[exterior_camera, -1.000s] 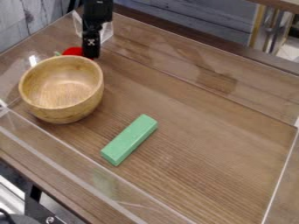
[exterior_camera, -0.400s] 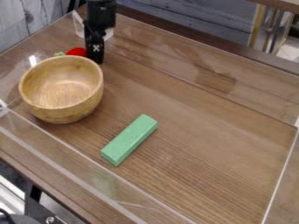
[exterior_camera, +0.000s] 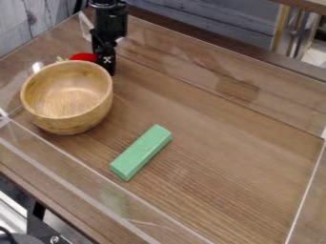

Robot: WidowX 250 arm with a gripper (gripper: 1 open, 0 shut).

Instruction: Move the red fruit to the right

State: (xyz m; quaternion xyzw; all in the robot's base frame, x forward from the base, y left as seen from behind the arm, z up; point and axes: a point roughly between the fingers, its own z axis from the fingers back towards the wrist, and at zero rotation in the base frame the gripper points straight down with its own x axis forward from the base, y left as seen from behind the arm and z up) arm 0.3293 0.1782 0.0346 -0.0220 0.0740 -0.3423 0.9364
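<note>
**Now: gripper down beside the red fruit, jaws apart**

Compared with a second ago, the black gripper [exterior_camera: 106, 65] sits slightly further right and lower in the picture; its fingertips have come down onto or just above the wood. At the earlier moment it stood more squarely in front of the red fruit [exterior_camera: 83, 57], which showed only as a sliver at the gripper's left. A larger part of the red surface is now exposed. The bowl, the block and the fruit itself have not shifted.

Jaw state: released, standing spread, with nothing between them. The fruit lies just to the left of the fingers, at the far left of the table, directly behind the rim of the wooden bowl [exterior_camera: 67, 95]. Whether a finger touches the fruit cannot be told from this view.

Edges and free room:
- A clear wall [exterior_camera: 312, 181] rings the wooden table [exterior_camera: 230, 124]; its near and right-hand panels show plainly.
- The bowl occupies the left side, close to the left wall and near the fruit.
- The flat green block [exterior_camera: 141, 152] lies diagonally near the front centre, well apart from the bowl and the gripper.
- To the right of the gripper, the tabletop is bare wood across to the right wall.
- Metal legs of other furniture [exterior_camera: 295, 33] stand beyond the far right corner, outside the wall.
</note>
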